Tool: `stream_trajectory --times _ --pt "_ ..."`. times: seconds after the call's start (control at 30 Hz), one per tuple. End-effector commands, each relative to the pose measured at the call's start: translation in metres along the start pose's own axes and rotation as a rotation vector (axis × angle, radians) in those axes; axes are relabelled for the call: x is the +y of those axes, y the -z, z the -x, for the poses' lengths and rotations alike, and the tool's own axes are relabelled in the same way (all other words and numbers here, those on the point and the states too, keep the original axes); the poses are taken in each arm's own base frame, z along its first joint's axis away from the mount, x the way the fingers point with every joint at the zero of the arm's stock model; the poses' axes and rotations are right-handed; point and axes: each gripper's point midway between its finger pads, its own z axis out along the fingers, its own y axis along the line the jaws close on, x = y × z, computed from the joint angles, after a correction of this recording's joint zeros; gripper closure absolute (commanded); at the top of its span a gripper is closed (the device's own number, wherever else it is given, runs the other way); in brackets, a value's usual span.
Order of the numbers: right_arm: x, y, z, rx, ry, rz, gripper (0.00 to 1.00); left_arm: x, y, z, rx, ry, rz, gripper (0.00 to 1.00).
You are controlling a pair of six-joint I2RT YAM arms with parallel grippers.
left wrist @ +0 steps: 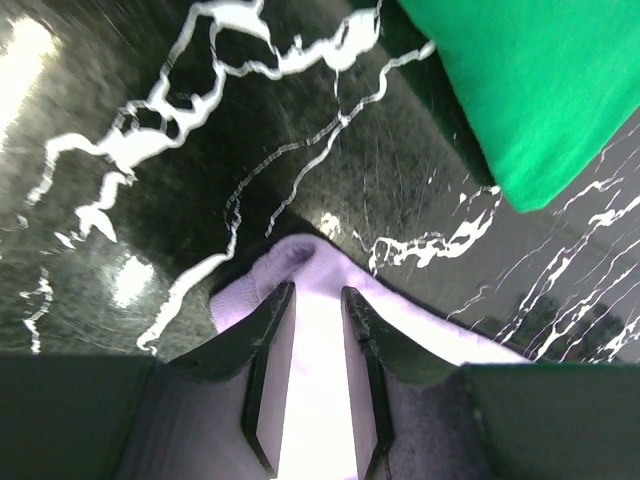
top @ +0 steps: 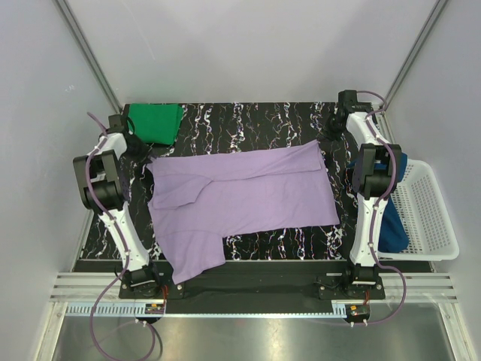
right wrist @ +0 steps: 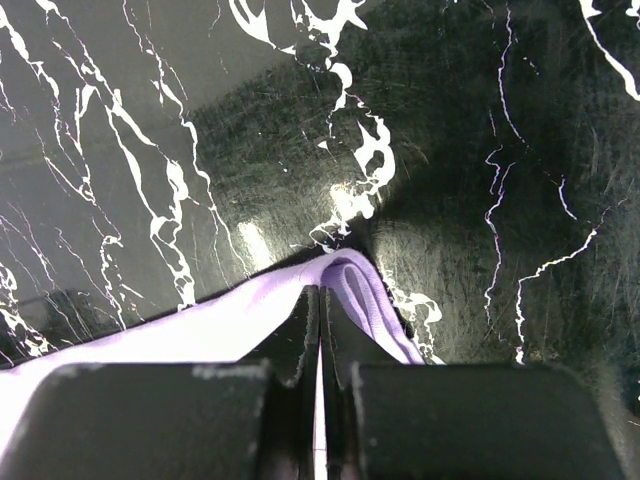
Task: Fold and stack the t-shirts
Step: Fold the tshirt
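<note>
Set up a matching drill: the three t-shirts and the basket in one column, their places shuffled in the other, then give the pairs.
1 lavender t-shirt
2 green t-shirt
3 dark blue t-shirt
4 white mesh basket

A folded at the far left corner of the table
B beside the table's right edge
C spread across the table's middle
D in the basket, on its table side

Pairs: 1-C, 2-A, 3-D, 4-B
</note>
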Motion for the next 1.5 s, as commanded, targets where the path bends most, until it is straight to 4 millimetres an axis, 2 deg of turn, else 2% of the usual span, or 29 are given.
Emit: stream_trajectory --times 0.0,0.13,0.3,0.37,0.47,0.63,0.83,0.9,0.93,0.97,1.03,1.13,1.17,1.23,1.3,1.33,1.37,1.4,1.43,1.47 --pt "0.012 0.004 0.015 -0.045 0.015 0.037 1.0 -0.009 0.0 0.026 -0.055 0.012 -0.033 0.69" --pt "0.015 0.007 0.02 -0.064 0.015 0.044 1.0 -0.008 -0.009 0.021 -0.038 0.042 -0.033 0.69" --pt "0.012 0.006 0.024 -0.083 -0.002 0.022 1.0 0.013 -0.012 0.02 -0.017 0.069 0.115 0.71" --pt "0.008 0.006 0.025 -0.101 -0.022 0.005 1.0 0.016 -0.013 0.026 -0.023 0.06 0.157 0.71" --pt "0.007 0.001 0.029 -0.136 -0.055 0.006 1.0 0.027 -0.011 0.022 -0.005 0.047 0.216 0.71" --pt "0.006 -0.009 0.033 -0.162 -0.096 0.01 1.0 0.026 -0.01 0.021 -0.022 0.039 0.201 0.73" --pt "-0.009 -0.015 0.005 -0.062 -0.072 -0.038 1.0 0.012 -0.01 0.019 -0.011 0.015 0.119 0.74" --pt "-0.008 -0.013 0.004 -0.06 -0.044 -0.027 1.0 0.007 -0.01 0.019 -0.013 0.006 0.081 0.73" --pt "-0.004 -0.01 0.008 -0.066 -0.031 -0.014 0.98 0.005 -0.008 0.019 -0.015 -0.001 0.071 0.73" --pt "-0.006 -0.011 0.003 -0.039 -0.026 -0.023 0.94 0.005 -0.006 0.019 -0.018 -0.006 0.07 0.72" --pt "-0.001 -0.005 0.008 -0.039 -0.022 -0.015 0.86 0.003 -0.002 0.022 -0.027 -0.022 0.066 0.72" --pt "-0.003 0.01 0.008 -0.025 -0.038 -0.059 0.65 0.002 0.004 0.024 -0.033 -0.027 0.067 0.71" --pt "-0.007 0.022 0.005 -0.009 -0.044 -0.086 0.55 0.0 0.007 0.025 -0.041 -0.027 0.064 0.71" --pt "-0.009 0.043 0.009 -0.029 -0.051 -0.125 0.5 -0.003 0.012 0.028 -0.051 -0.023 0.061 0.7" --pt "-0.015 0.058 -0.003 0.009 -0.068 -0.165 0.49 -0.007 0.017 0.028 -0.06 -0.014 0.051 0.69" --pt "-0.019 0.06 -0.015 0.044 -0.078 -0.175 0.48 -0.009 0.019 0.029 -0.063 -0.012 0.043 0.69" --pt "-0.016 0.071 -0.022 0.063 -0.092 -0.164 0.49 -0.009 0.019 0.027 -0.055 -0.007 0.039 0.69" --pt "-0.008 0.075 -0.033 0.099 -0.128 -0.119 0.49 -0.01 0.021 0.026 -0.055 0.002 0.033 0.69" --pt "-0.016 0.07 -0.056 0.157 -0.159 -0.13 0.49 -0.01 0.022 0.023 -0.046 0.006 0.03 0.69" --pt "-0.008 0.079 -0.054 0.129 -0.173 -0.092 0.49 -0.01 0.023 0.022 -0.044 0.01 0.03 0.69"
